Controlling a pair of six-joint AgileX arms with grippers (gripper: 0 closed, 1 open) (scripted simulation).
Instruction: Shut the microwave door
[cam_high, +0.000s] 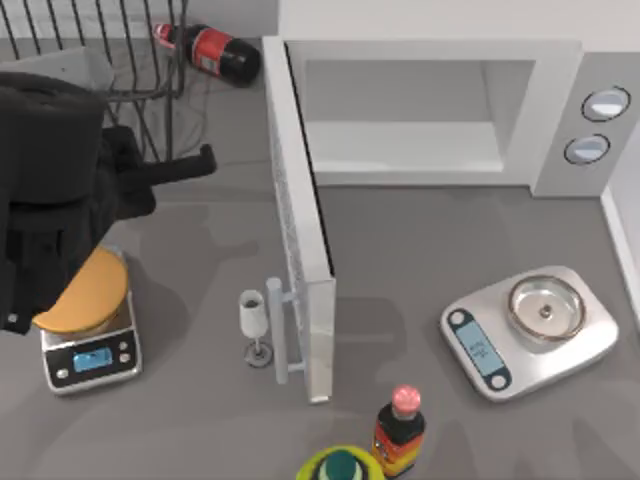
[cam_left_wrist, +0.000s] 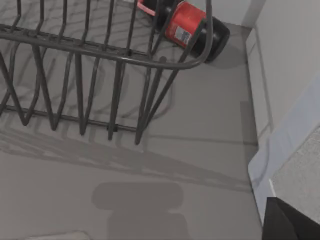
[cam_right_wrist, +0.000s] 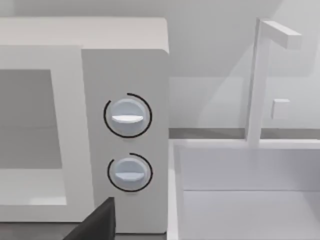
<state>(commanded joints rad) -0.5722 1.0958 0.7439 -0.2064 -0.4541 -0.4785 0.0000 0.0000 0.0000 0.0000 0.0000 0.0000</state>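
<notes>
microwave door (cam_high: 300, 230) open, edge-on; white cavity (cam_high: 400, 125) exposed

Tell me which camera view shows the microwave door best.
The top view: the microwave door stands wide open, swung out from the microwave, its handle beside a wine glass. The left wrist view catches just a pale strip of it. The right wrist view shows the knobs instead.

cola bottle (cam_high: 207, 50) lying by wire rack (cam_high: 120, 60) | wine glass (cam_high: 254, 322) upright | silver scale (cam_high: 528, 330) right
</notes>
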